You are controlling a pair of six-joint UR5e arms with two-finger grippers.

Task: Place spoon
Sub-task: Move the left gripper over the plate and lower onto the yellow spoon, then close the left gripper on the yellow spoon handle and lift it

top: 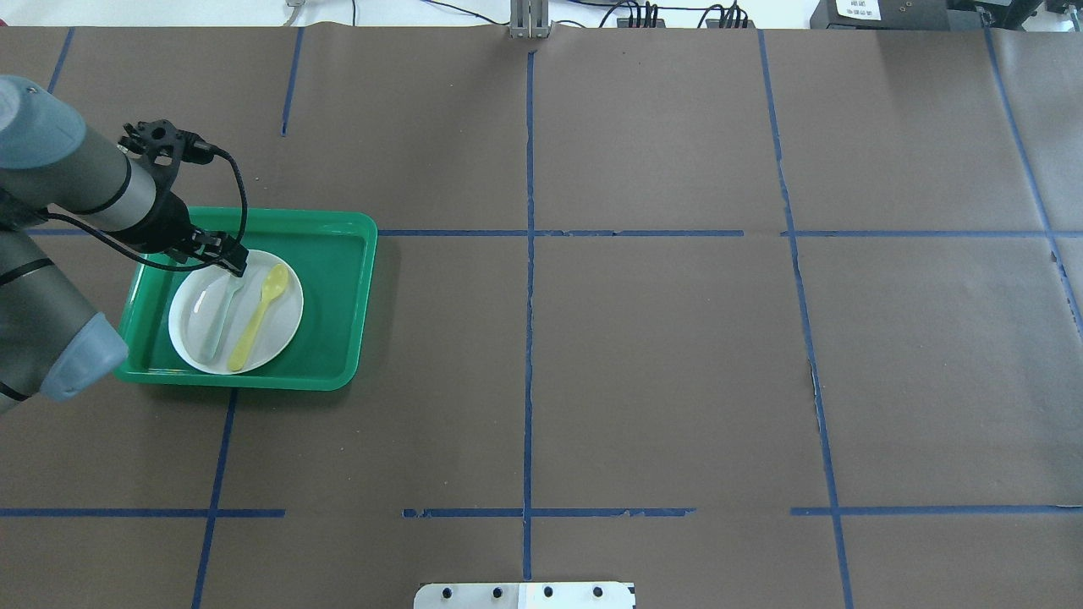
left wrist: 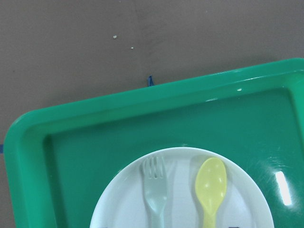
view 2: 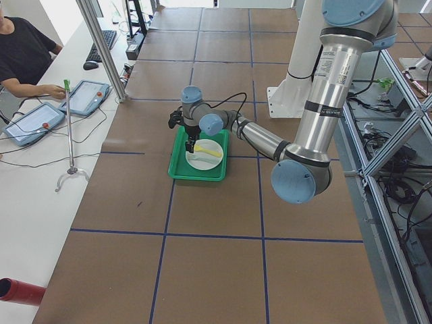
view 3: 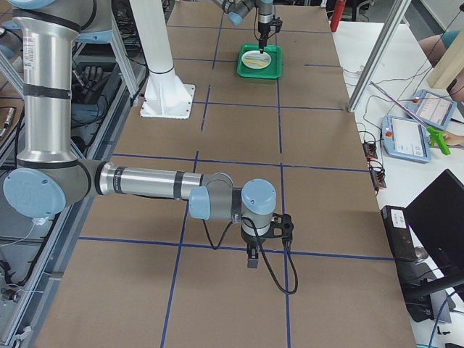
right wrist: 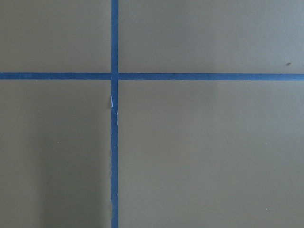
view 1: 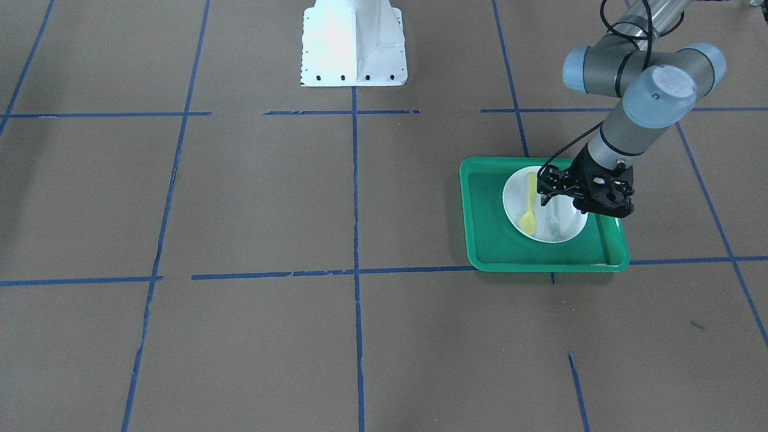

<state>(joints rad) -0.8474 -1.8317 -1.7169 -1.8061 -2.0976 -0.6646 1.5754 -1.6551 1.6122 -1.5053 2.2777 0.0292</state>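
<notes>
Overhead exterior: found spoon (top: 256, 317) just lower-right of nearer left end effector (top: 237, 266), handle pointing lower-left; cannot tell if apart or together.

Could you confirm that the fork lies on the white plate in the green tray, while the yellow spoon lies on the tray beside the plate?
Not quite: the spoon lies on the plate too, beside the fork, not on the bare tray. The left wrist view shows this; the rest is right.
</notes>
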